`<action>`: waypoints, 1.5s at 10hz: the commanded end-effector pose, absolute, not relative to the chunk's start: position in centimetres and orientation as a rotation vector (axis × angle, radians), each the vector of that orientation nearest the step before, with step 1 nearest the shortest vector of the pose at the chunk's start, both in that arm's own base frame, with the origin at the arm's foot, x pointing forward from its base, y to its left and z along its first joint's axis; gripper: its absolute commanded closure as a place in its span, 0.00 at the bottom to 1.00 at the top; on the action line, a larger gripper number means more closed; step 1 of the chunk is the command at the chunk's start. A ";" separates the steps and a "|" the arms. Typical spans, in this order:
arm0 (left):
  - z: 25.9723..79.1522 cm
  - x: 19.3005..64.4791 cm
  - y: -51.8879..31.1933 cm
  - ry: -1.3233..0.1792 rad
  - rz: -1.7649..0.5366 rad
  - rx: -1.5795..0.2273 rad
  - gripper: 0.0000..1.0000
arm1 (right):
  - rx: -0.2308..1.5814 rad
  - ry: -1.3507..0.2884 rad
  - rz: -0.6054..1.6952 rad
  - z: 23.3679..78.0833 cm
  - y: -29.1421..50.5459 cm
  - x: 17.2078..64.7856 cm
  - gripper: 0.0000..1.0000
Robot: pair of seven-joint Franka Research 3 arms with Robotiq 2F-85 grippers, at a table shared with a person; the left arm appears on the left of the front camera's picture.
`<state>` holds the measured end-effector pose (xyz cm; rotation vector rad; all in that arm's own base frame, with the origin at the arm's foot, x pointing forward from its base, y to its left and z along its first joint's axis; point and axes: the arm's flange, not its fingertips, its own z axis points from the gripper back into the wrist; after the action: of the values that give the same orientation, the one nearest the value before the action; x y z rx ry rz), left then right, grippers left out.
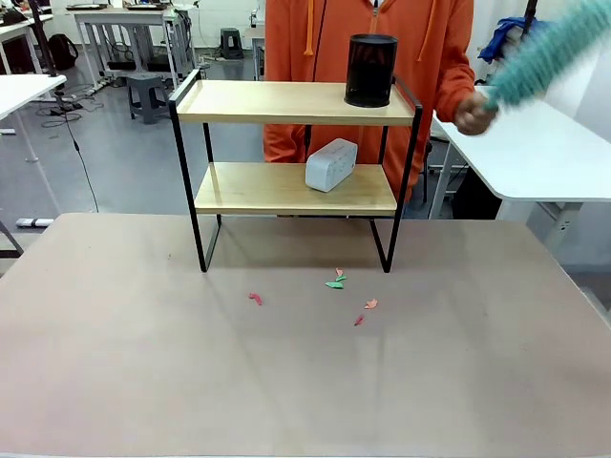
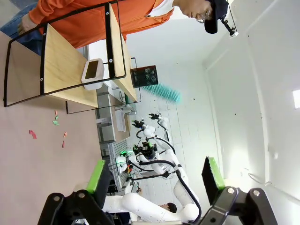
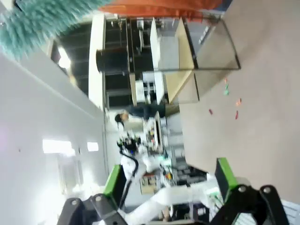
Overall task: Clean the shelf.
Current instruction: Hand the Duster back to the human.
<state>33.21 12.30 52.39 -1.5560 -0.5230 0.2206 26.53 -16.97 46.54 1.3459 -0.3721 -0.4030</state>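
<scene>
Shelf (image 1: 286,103) at table's 12 o'clock edge: black mesh cup (image 1: 370,70) on top board, 2 o'clock; contents can't tell. White box (image 1: 331,164) on lower board. Paper scraps (image 1: 334,283) on tan table (image 1: 143,382) at centre. Person's hand (image 1: 473,113) clenched on teal duster (image 1: 552,52). Left gripper (image 2: 157,180) and right gripper (image 3: 171,180) both spread, empty.

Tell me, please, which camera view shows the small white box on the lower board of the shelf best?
The front view: the white box lies sharp and near on the shelf's lower board. The left wrist view shows it about as large but sideways, though its face is visible. In the right wrist view the shelf is blurred and I cannot make the box out.
</scene>
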 end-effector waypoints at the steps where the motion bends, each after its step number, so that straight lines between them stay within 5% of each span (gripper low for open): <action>1: 52.6 33.0 12.6 -0.516 0.212 -1.557 0.00 | 1.302 -0.251 -0.245 44.8 -8.5 29.0 0.00; 3: 52.6 33.0 12.6 -0.516 0.212 -1.557 0.00 | 1.351 -0.171 -0.161 43.7 -2.1 31.2 0.00; 7: 52.4 33.2 12.3 -0.522 0.222 -1.556 0.00 | 1.332 -0.155 -0.146 45.7 -2.3 33.9 0.00; 10: 46.9 35.0 4.3 -0.187 0.192 -1.497 0.00 | 1.373 -0.236 -0.132 44.7 1.3 33.9 0.00; 12: 44.0 35.0 -0.8 -0.112 0.178 -1.482 0.00 | 1.404 -0.224 -0.182 42.1 5.2 34.1 0.00; 15: 45.9 34.5 3.4 -0.211 0.188 -1.485 0.00 | 1.360 -0.207 -0.143 46.1 -0.2 35.2 0.00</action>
<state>35.07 2.50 45.12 -1.4795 -0.1892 0.1935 35.89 0.75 45.52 1.3611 -0.2093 -0.1558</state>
